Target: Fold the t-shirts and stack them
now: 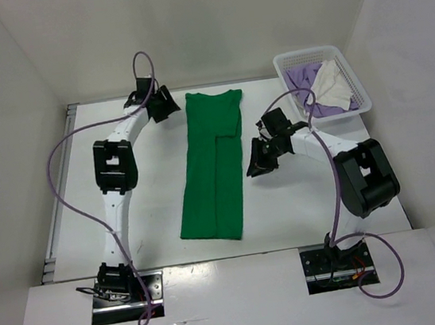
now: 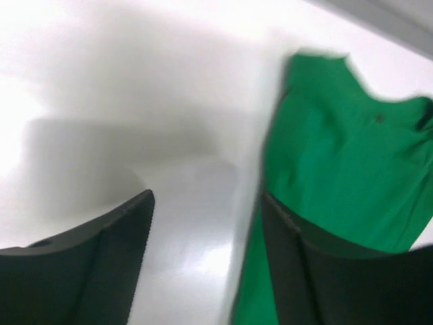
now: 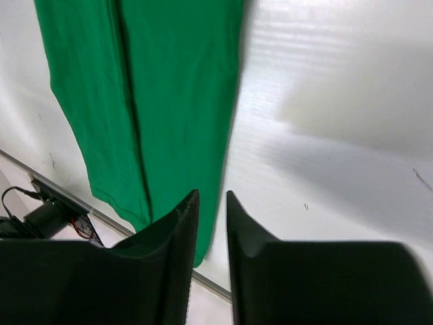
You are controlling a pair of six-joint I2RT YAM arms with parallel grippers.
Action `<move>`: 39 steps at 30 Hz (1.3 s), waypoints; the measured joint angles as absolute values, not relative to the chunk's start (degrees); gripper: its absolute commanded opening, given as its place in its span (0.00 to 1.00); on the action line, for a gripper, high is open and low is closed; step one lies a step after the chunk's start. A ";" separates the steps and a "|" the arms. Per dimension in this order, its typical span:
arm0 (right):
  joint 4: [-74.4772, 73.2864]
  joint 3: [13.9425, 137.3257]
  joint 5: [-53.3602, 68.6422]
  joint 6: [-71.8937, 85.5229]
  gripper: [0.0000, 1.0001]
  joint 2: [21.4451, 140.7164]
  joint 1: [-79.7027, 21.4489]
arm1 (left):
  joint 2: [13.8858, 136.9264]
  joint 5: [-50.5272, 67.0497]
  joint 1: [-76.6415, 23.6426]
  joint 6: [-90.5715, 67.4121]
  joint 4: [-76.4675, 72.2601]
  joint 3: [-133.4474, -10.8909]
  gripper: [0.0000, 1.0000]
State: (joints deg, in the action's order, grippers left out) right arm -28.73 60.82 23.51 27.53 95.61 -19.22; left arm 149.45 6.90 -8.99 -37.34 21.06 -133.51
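The bright green t-shirt (image 1: 212,171) lies flat mid-table, folded lengthwise into a long strip with its collar at the far end. My left gripper (image 1: 163,105) hovers just off the strip's far left corner. In the left wrist view it (image 2: 206,203) is open over bare table, the green shirt (image 2: 345,156) beside its right finger. My right gripper (image 1: 256,161) hangs by the strip's right edge. In its own view the jaws (image 3: 211,203) stand slightly apart and empty above the shirt's (image 3: 169,81) edge. A lavender t-shirt (image 1: 300,79) and a cream-white t-shirt (image 1: 331,83) lie crumpled in the basket.
A white mesh basket (image 1: 307,54) stands at the table's far right corner. White walls close in the table at the back and both sides. The arm bases (image 1: 122,291) sit at the near edge, with purple cables looping above the arms.
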 measured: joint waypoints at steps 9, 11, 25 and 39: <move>-26.06 50.81 24.36 32.38 0.44 93.08 -24.67 | 114.50 7.35 -9.17 -36.29 14.90 -87.42 0.88; -25.02 47.94 24.58 34.65 0.46 92.99 -28.93 | 105.58 9.63 -9.54 -36.86 15.03 -76.93 0.65; -18.81 44.58 26.94 41.32 0.06 95.53 -34.41 | 83.70 13.19 -14.63 -42.13 26.37 -46.50 0.39; -23.90 40.71 23.16 42.26 0.50 84.97 -31.40 | 86.19 21.56 -25.12 -38.52 31.18 -44.71 0.50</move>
State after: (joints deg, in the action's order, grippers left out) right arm -23.90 40.71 23.16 42.26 84.97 -31.40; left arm 86.19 21.56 -25.12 -38.52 31.18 -44.71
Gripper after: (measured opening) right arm 0.485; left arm 0.502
